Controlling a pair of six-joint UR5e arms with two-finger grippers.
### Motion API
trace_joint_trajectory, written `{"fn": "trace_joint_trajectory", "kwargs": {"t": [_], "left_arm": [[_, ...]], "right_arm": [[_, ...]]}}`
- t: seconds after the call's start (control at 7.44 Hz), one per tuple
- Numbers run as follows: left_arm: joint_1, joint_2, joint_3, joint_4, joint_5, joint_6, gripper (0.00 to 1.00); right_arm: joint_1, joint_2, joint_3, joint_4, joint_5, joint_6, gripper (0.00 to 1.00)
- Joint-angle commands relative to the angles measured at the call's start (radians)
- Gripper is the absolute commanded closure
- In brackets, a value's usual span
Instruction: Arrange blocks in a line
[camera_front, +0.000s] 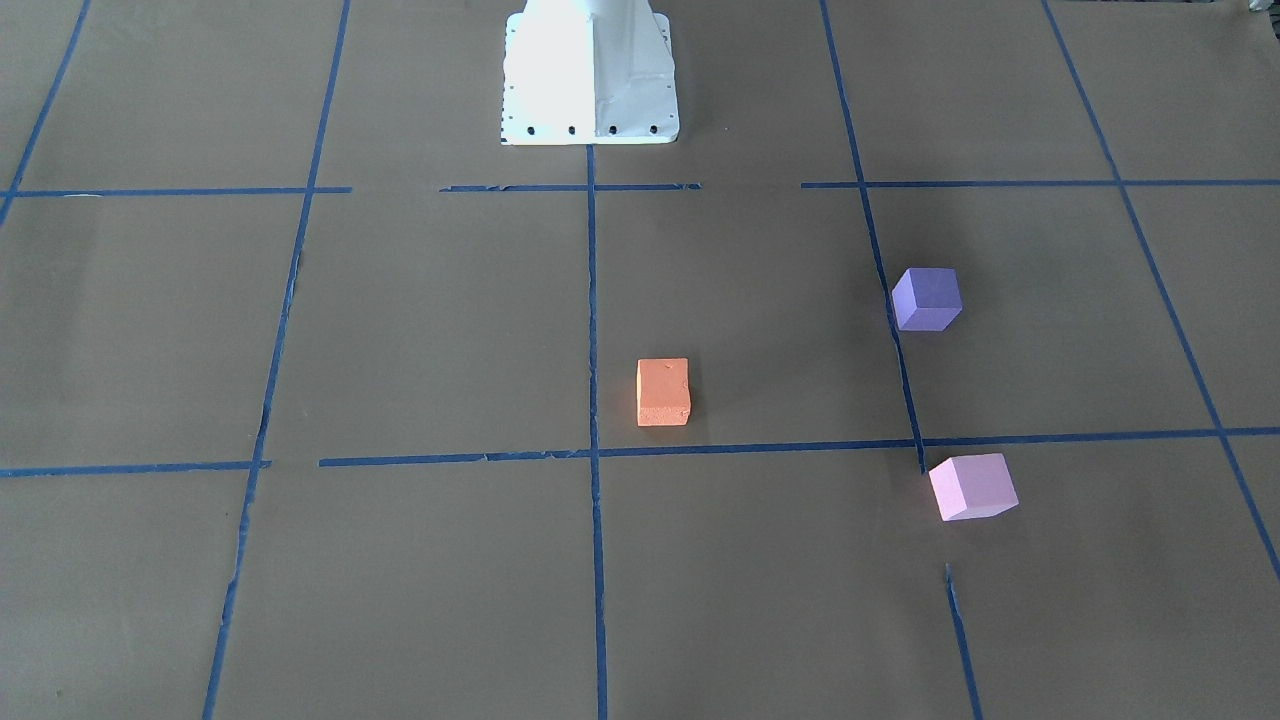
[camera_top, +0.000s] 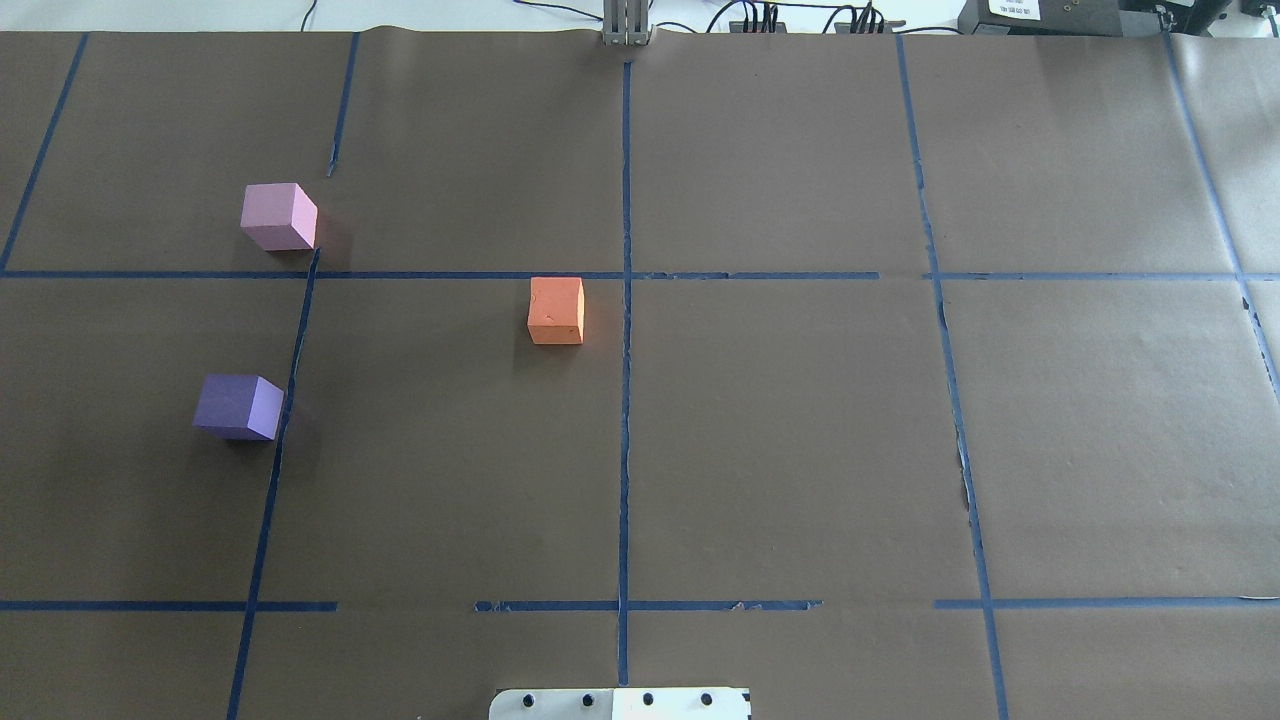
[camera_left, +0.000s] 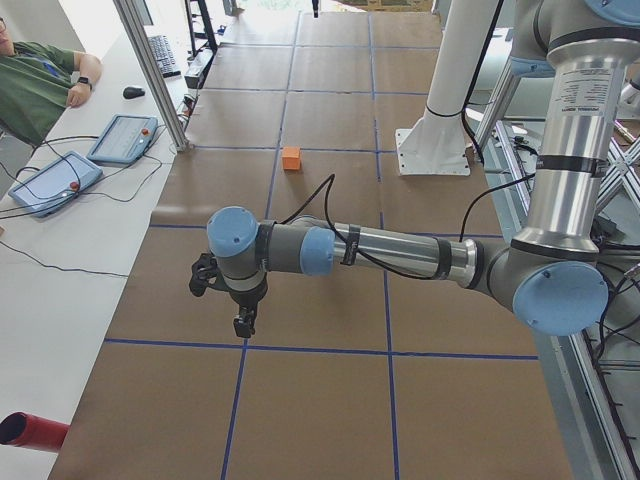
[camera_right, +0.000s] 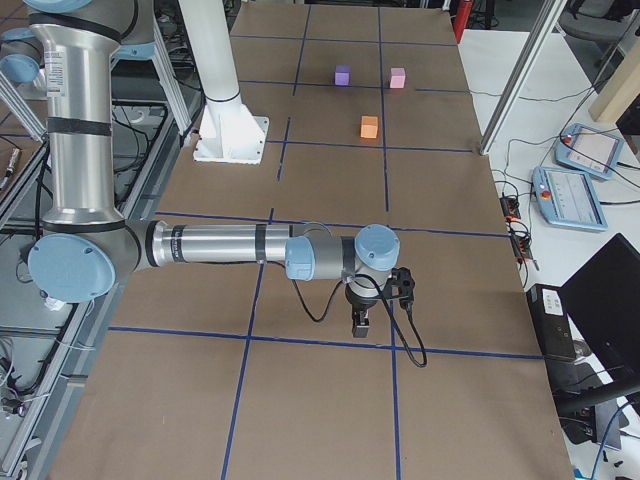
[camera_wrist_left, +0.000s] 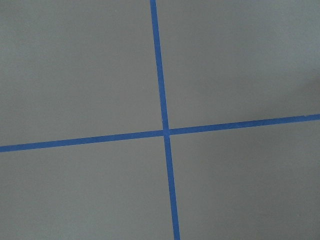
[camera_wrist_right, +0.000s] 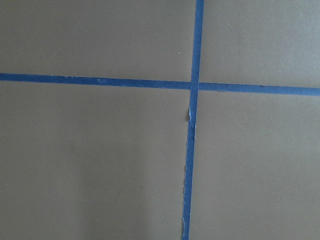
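Three blocks lie apart on the brown paper table. The orange block (camera_top: 556, 311) sits near the centre line, also in the front view (camera_front: 663, 392). The violet-purple block (camera_top: 238, 407) and the light pink block (camera_top: 279, 217) lie on my left side, the pink one farther from me. My left gripper (camera_left: 243, 322) hangs over bare table at the left end, far from the blocks. My right gripper (camera_right: 362, 325) hangs over bare table at the right end. Neither shows in the overhead or front views, so I cannot tell whether they are open or shut. Both wrist views show only taped paper.
Blue tape lines (camera_top: 625, 400) divide the table into squares. The white robot base (camera_front: 590, 75) stands at my edge of the table. A seated operator (camera_left: 30, 75) and teach pendants (camera_left: 122, 138) are on the bench beyond the far edge.
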Motion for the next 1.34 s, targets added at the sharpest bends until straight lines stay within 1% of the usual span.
{"fn": "trace_joint_trajectory", "kwargs": {"t": [0.0, 0.27, 0.4, 0.54, 0.67, 0.81, 0.94, 1.21], "left_arm": [[0.000, 0.004, -0.010, 0.000, 0.002, -0.001, 0.00], [0.003, -0.034, -0.016, 0.002, 0.000, -0.015, 0.00], [0.012, -0.087, -0.020, 0.005, -0.002, -0.018, 0.00], [0.056, -0.130, -0.044, 0.006, -0.002, -0.083, 0.00], [0.163, -0.146, -0.120, 0.005, -0.009, -0.230, 0.00], [0.246, -0.201, -0.171, 0.003, -0.011, -0.368, 0.00], [0.333, -0.251, -0.194, 0.000, -0.012, -0.448, 0.00], [0.505, -0.374, -0.190, -0.026, -0.011, -0.678, 0.00]], "right_arm": [[0.001, 0.000, 0.001, 0.000, 0.001, 0.000, 0.00], [0.001, -0.001, 0.000, 0.000, 0.001, 0.000, 0.00], [0.001, -0.001, 0.001, 0.000, 0.001, 0.000, 0.00], [0.001, 0.000, 0.001, 0.000, -0.001, 0.000, 0.00], [0.001, 0.000, 0.000, 0.000, 0.001, 0.000, 0.00], [0.001, 0.000, 0.000, 0.000, -0.001, 0.000, 0.00], [0.001, -0.001, 0.000, 0.000, -0.001, 0.000, 0.00], [0.001, -0.001, 0.001, 0.000, -0.001, 0.000, 0.00]]}}
